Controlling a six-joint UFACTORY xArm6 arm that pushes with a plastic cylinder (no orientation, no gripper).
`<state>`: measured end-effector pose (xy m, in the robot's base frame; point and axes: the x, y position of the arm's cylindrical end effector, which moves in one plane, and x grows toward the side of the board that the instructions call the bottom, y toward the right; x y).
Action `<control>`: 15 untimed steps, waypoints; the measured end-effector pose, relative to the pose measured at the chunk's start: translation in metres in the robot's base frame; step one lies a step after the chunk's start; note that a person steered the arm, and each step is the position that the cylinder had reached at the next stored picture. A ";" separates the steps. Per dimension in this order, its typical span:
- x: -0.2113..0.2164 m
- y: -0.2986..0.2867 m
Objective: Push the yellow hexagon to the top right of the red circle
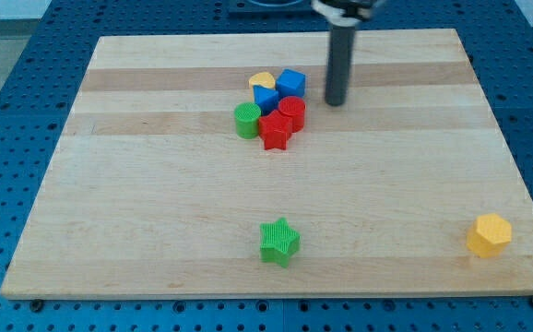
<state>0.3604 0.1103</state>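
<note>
The yellow hexagon [489, 234] lies near the board's bottom right corner. The red circle [291, 112] stands in a tight cluster at the upper middle, with a red star [275, 131], a green circle [247, 121], a blue cube [291, 83], a second blue block [266, 97] and a yellow heart [263, 81]. My tip [336, 102] rests on the board just right of the cluster, about level with the red circle and apart from it. It is far up and left of the yellow hexagon.
A green star [278, 242] lies near the bottom edge at the middle. The wooden board [137, 212] sits on a blue perforated table [8, 111]. The arm's dark mount shows at the view's top above the rod.
</note>
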 end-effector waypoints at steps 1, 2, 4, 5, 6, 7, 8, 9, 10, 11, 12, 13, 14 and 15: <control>0.043 0.071; 0.105 0.129; 0.257 0.170; 0.257 0.166; 0.256 0.153; 0.238 0.140; 0.220 0.125; 0.204 0.108; 0.187 0.091; 0.170 0.076; 0.156 0.060; 0.143 0.049; 0.132 0.038; 0.125 0.032</control>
<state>0.4853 0.1423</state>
